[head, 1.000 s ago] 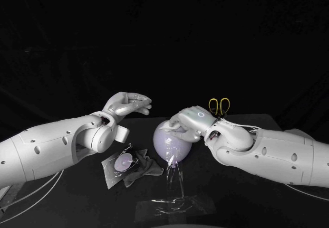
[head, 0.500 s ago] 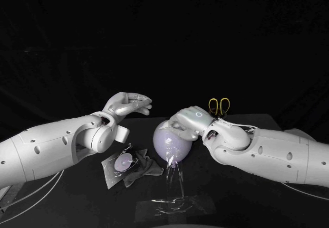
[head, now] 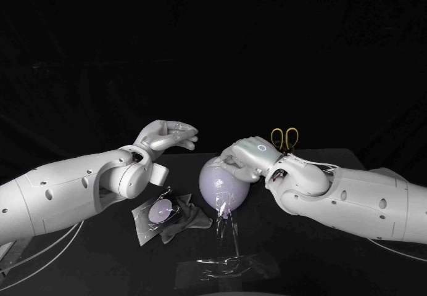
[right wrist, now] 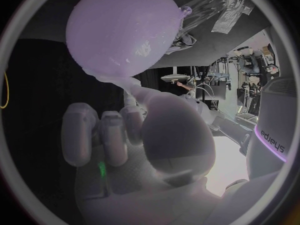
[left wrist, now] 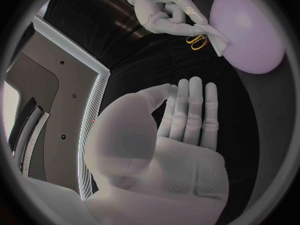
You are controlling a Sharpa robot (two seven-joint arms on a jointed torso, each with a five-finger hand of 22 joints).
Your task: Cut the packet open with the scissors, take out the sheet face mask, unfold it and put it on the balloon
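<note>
Right hand is clenched on white sheet mask at lilac egg-shaped balloon, knot pointed toward table's near edge; left hand released; lilac disc contained in clear packet.

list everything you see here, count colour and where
balloon: 1, lilac, mid-table between the hands
mask: 1, white, on the balloon's far end, under the right fingers
scissors: 1, yellow handles, far side of the table, behind the right hand
packet: 1, clear with a lilac round patch, flat on the table left of the balloon
stand: 1, see-through, near edge, below the balloon's knot
table: 1, black
left hand: 1, silver, raised left of the balloon, holds nothing
right hand: 1, silver, at the balloon's far end, pinches the mask
</note>
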